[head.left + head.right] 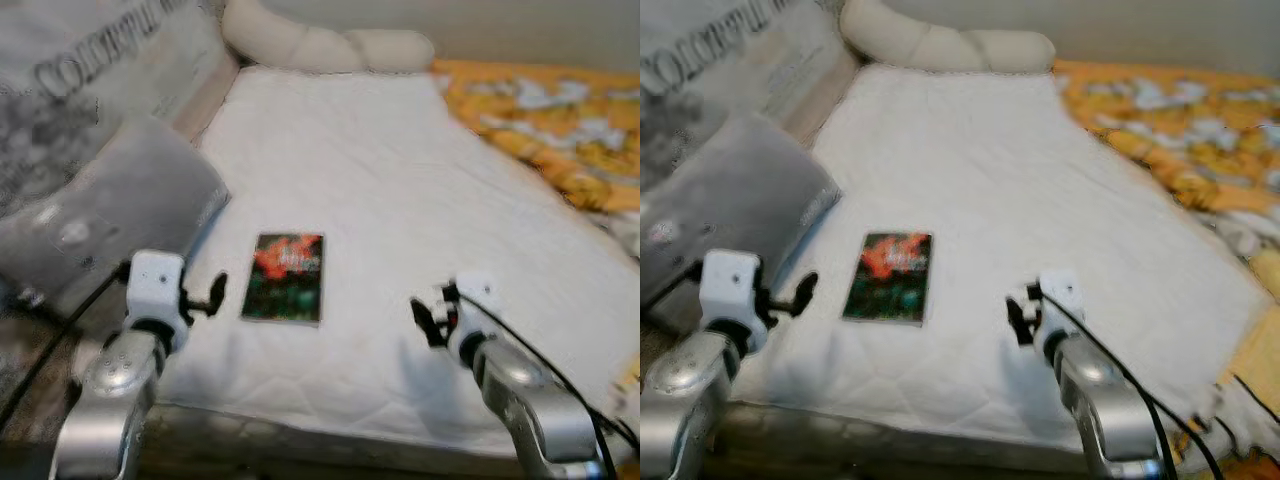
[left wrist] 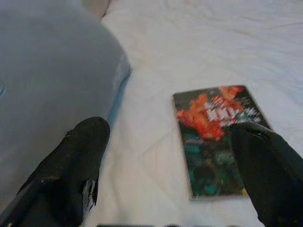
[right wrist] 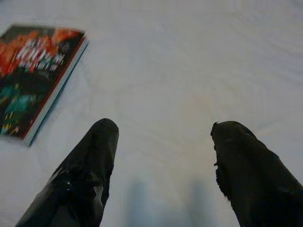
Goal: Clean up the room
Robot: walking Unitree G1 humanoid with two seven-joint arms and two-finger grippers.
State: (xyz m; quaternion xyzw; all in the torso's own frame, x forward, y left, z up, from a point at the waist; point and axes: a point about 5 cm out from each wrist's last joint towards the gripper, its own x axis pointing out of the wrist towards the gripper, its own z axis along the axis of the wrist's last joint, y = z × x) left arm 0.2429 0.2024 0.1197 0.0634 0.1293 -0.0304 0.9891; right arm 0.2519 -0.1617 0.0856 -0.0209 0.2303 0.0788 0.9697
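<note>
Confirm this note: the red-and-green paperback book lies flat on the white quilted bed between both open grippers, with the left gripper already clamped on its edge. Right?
Not quite. In the left wrist view the left gripper is open, its fingers apart above the red-and-green paperback book, not clamped on it. The rest holds: the book lies flat on the white quilted bed, and the right gripper is open too.

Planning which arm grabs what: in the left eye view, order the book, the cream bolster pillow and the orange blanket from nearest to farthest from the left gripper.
From the left gripper:
1. Book, just to its right on the white bedspread.
2. Cream bolster pillow, at the bed's far end.
3. Orange blanket, far right side.
</note>
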